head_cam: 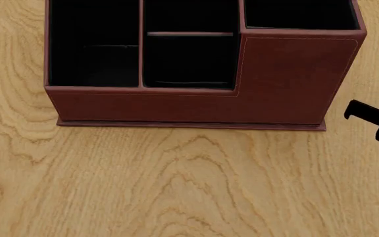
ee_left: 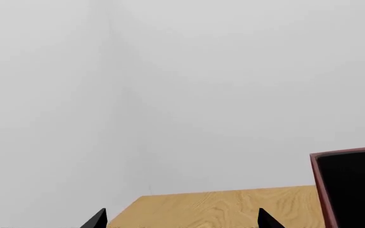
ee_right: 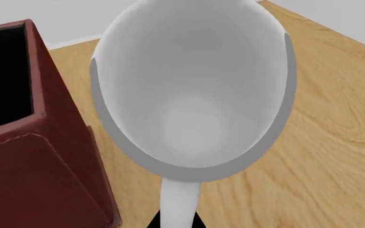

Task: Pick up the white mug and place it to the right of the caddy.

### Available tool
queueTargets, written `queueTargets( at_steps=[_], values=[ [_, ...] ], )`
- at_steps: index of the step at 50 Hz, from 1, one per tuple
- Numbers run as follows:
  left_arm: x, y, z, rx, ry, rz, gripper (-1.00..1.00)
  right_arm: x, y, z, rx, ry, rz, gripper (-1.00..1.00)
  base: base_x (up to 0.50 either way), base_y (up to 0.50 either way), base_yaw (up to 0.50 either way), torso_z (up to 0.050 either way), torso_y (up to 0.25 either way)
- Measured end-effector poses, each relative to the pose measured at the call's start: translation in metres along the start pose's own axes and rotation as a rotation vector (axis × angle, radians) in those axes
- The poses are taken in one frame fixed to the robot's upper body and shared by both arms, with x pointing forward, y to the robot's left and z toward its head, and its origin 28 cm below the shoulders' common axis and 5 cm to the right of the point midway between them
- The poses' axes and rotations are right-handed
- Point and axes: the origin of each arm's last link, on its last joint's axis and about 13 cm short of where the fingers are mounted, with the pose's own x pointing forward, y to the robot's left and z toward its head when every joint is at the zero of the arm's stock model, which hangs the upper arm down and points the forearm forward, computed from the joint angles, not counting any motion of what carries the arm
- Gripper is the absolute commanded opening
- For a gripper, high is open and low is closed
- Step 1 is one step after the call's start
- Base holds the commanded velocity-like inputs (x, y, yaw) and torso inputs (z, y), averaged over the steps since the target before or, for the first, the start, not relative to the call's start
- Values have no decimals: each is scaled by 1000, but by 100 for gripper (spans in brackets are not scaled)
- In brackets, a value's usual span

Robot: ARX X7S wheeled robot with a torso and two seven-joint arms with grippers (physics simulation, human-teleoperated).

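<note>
The white mug [ee_right: 192, 95] fills the right wrist view, seen from above into its glossy bowl. Its loop handle [ee_right: 179, 199] runs down between the black fingers of my right gripper [ee_right: 177, 222], which is shut on it. The mug hangs over the wooden table just beside the tall section of the reddish-brown caddy [ee_right: 36, 166]. In the head view the caddy [head_cam: 196, 103] stands at the top, its black compartments open; the mug is out of that view. My left gripper [ee_left: 182, 221] is open and holds nothing, with a corner of the caddy [ee_left: 350, 185] off to one side.
The light wooden table [head_cam: 176, 187] stretches in front of the caddy. A black part of my right arm [head_cam: 374, 118] shows at the head view's right edge, beside the caddy's tall end. Grey walls stand behind the table's edge [ee_left: 220, 192].
</note>
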Motion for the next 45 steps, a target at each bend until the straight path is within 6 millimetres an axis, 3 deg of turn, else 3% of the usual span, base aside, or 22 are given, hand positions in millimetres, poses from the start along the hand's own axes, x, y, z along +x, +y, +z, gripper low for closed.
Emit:
queueTargets(
  at_steps=[45],
  values=[
    [-2, 0, 0, 0, 4, -4, 100, 20, 0, -40, -7, 128, -17, -100, 0, 0, 0, 0, 1]
  ],
)
